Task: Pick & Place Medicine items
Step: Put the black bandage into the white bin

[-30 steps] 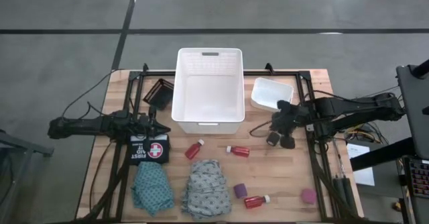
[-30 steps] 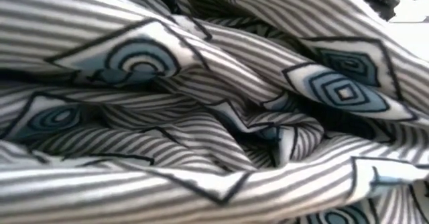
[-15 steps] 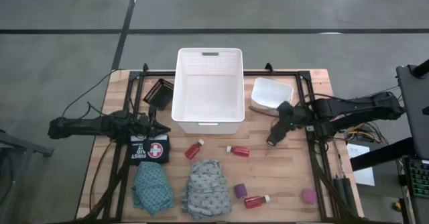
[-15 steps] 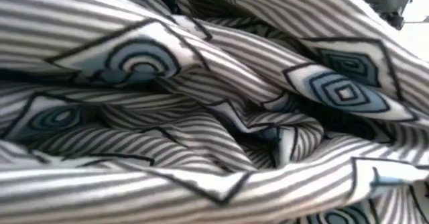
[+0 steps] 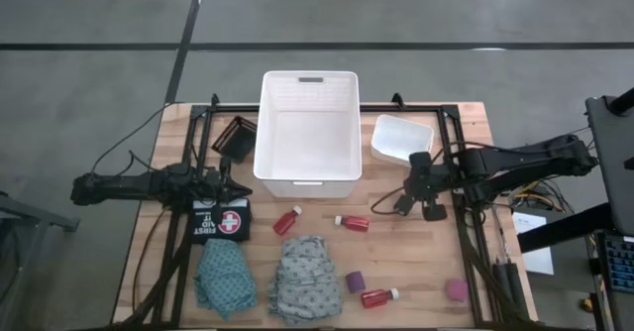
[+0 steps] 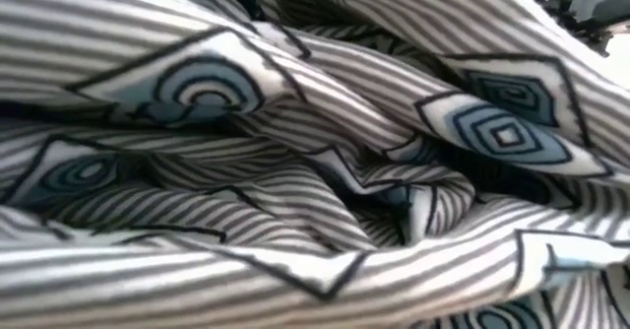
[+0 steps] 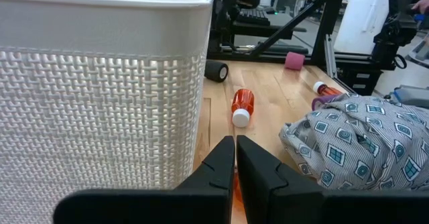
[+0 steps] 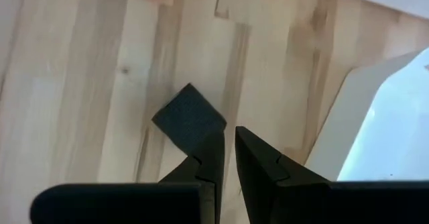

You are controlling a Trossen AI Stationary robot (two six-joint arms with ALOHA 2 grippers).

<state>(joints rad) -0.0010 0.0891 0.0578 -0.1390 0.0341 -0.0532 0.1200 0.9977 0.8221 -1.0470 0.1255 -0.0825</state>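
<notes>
Your right claw [image 5: 416,204] hovers fingers nearly together, apparently over the black roll [image 8: 190,119] by the small tray [image 5: 401,136]. Spread the fingers, then descend squarely. Left claw [image 7: 234,170], pinched together, waits beside the basket [image 5: 308,133].

A large white basket [image 5: 308,133] with woven-pattern walls stands on the wooden table [image 5: 416,262], at 12 o'clock of the tabletop; its near wall fills much of the left wrist view [image 7: 100,90]. A smaller white container [image 5: 401,138] sits just beside it at the 3 o'clock side. A dark flat tray [image 5: 236,138] lies at the basket's 9 o'clock side, tilted. A black first aid pouch [image 5: 222,219] with a red cross lies at 7 o'clock of the basket. Black cables [image 5: 129,148] trail off the table's 9 o'clock edge. A dark frame [image 5: 461,262] borders the table. Grey floor [image 5: 99,34] with dark lines surrounds it.
</notes>
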